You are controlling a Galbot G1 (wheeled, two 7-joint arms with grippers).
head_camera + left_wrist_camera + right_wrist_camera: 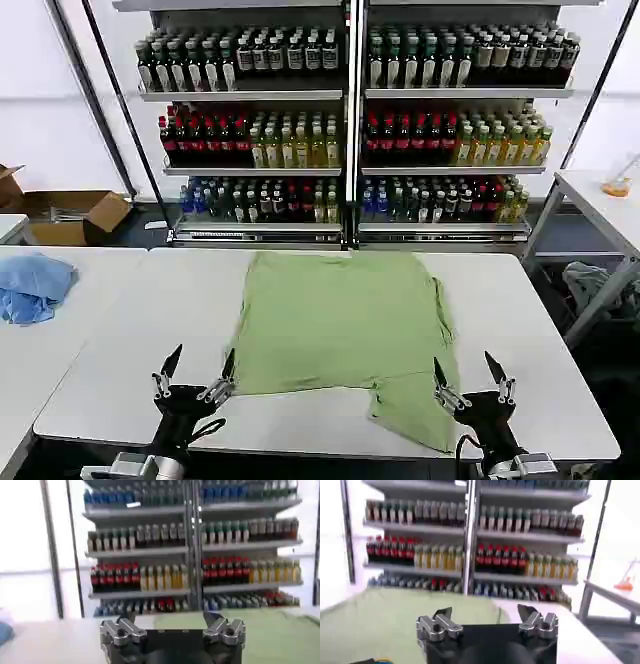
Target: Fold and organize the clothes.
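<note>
A light green shirt (340, 322) lies flat on the white table (130, 330), plain side up, with one flap (415, 405) reaching toward the front edge at the right. My left gripper (201, 364) hovers open at the front edge, just off the shirt's near left corner. On the right, my other gripper (466, 368) also stands open, above the flap's right side. Each wrist view looks over its own spread fingers at the green cloth (265, 635) (380, 625); the left gripper (172, 620) and right gripper (486, 615) hold nothing.
A light blue cloth (32, 285) lies on the table at the far left. Shelves of bottles (350, 130) stand behind the table. A second table (605, 205) with a grey-teal cloth (590, 285) under it stands at the right. Cardboard boxes (70, 215) sit on the floor at back left.
</note>
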